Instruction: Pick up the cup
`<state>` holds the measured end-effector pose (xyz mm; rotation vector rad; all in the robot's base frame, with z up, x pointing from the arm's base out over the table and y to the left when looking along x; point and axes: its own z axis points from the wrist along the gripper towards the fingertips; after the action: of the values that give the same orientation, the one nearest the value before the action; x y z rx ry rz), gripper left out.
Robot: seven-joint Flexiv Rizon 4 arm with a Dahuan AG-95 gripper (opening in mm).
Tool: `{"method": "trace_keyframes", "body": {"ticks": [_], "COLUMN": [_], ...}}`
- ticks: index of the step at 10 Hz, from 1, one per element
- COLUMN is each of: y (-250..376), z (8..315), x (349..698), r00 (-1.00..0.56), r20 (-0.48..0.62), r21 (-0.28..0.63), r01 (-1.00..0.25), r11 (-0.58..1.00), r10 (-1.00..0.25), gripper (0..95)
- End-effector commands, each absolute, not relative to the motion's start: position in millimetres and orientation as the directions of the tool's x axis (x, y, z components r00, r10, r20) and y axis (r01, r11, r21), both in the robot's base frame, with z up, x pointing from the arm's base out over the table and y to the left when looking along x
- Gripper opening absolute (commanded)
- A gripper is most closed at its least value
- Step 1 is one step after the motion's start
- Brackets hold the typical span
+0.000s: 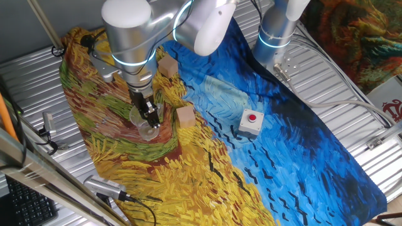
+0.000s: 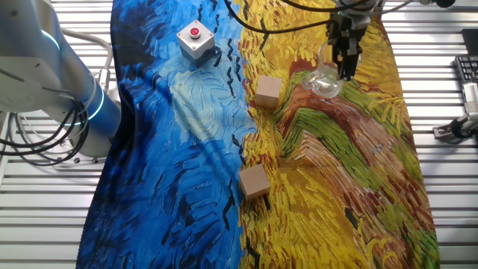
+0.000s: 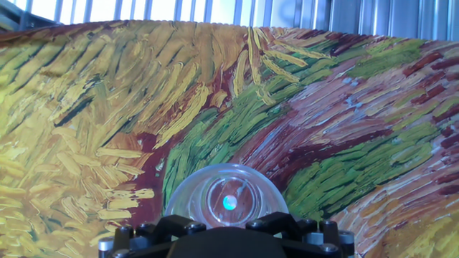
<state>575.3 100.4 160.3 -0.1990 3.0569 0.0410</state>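
The cup (image 1: 145,126) is small and transparent. It sits low over the yellow-green part of the painted cloth (image 1: 188,182), tilted, between my fingers. My gripper (image 1: 148,115) points down from above and is shut on the cup's wall. In the other fixed view the cup (image 2: 321,81) hangs tilted just below and left of the gripper (image 2: 344,64). In the hand view the cup (image 3: 226,195) fills the bottom centre as round concentric rings, right against the black gripper (image 3: 226,228). I cannot tell whether the cup touches the cloth.
Two tan wooden cubes lie on the cloth, one (image 1: 185,115) just right of the cup and one (image 1: 168,66) farther back. A white box with a red button (image 1: 251,121) sits on the blue part. Ribbed metal table (image 1: 352,88) surrounds the cloth.
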Motion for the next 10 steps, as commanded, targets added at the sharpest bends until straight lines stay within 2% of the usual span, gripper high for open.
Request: {"method": "trace_keyframes", "body": {"ticks": [1,10], "y": [100,97], "z": [163,184], "x": [575,570], "r00": [-0.988,-0.988], "r20": [-0.080,-0.080], "r21": [0.024,0.025], "r01": [-0.132,-0.136], "r11": [0.991,0.990], "r10": [-0.129,-0.134], "gripper": [0.0,0.0]}}
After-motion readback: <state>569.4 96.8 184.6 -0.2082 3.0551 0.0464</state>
